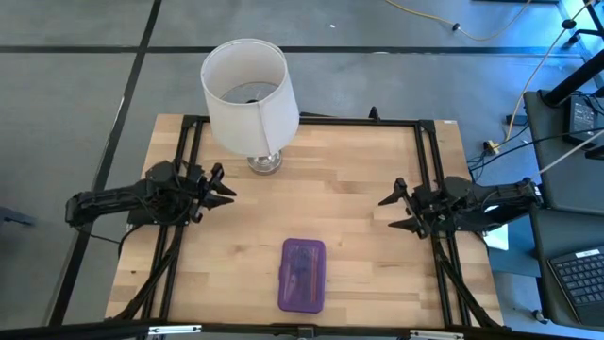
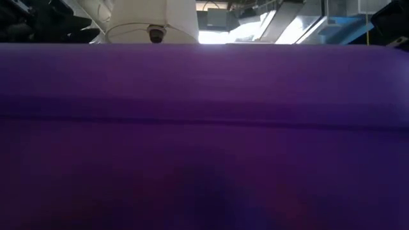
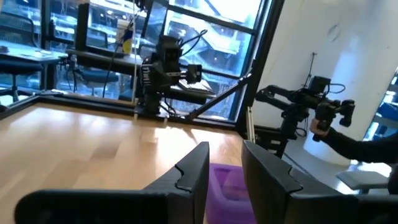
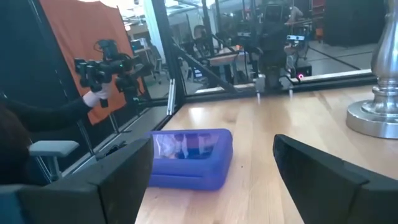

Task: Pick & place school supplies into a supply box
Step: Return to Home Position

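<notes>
1. At the table's left edge, the left gripper is seen hanging above the wood with nothing held, its fingers set a little apart. A wide swing on the way to rest is judged the main hazard here, since the lamp stands close by.
2. The white-shaded lamp is seen upright at the back of the table. It looks tall and top-heavy, so a brush from an arm could tip it.
3. The supply box is seen shut and lying flat near the front edge, between the two arms and touched by neither. The school supplies are made out only dimly through the purple lid. Whether the halves are latched cannot be told, and an unlatched lid could spring open.
4. At the right edge, the right gripper is seen empty, its fingers spread wide, well apart from the box.
5. No brand, label or writing can be read on the box, the lamp or the arms.
</notes>
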Controlling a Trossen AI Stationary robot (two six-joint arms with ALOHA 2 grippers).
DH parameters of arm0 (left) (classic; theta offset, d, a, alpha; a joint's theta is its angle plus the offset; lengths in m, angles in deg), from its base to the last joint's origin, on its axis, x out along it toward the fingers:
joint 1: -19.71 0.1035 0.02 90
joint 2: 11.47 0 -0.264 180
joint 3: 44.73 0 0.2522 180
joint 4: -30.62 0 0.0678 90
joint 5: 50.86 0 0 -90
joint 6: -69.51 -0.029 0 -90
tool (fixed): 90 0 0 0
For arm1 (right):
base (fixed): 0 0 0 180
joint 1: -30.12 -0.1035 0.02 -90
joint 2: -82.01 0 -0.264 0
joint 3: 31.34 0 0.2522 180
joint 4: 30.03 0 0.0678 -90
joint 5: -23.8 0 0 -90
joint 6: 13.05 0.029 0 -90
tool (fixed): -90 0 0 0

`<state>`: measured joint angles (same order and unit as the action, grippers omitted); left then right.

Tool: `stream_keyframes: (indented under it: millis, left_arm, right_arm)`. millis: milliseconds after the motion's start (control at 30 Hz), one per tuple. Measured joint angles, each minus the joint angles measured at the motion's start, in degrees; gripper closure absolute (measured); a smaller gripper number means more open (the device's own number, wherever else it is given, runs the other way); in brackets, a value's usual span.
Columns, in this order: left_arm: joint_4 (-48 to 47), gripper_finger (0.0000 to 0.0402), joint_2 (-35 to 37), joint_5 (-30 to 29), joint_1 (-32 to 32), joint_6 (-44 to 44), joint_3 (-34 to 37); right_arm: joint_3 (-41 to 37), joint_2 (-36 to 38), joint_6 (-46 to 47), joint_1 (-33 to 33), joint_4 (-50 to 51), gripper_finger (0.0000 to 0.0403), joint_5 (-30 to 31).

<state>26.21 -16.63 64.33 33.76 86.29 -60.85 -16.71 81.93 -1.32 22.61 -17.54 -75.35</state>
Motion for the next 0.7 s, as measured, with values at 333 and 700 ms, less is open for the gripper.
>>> stream_keyframes:
  millis: [333,700]
  left_arm:
    - [-1.02,0.0313,5.15,-1.65,0.74,1.54,1.88]
    - [-5.63,0.0313,4.79,-4.23,0.74,-1.95,1.89]
  right_arm:
    - [0.04,-0.01,-0.4,0.0,0.08,0.0069,0.02]
    - [0.04,-0.21,-2.8,-0.02,0.68,0.0069,3.96]
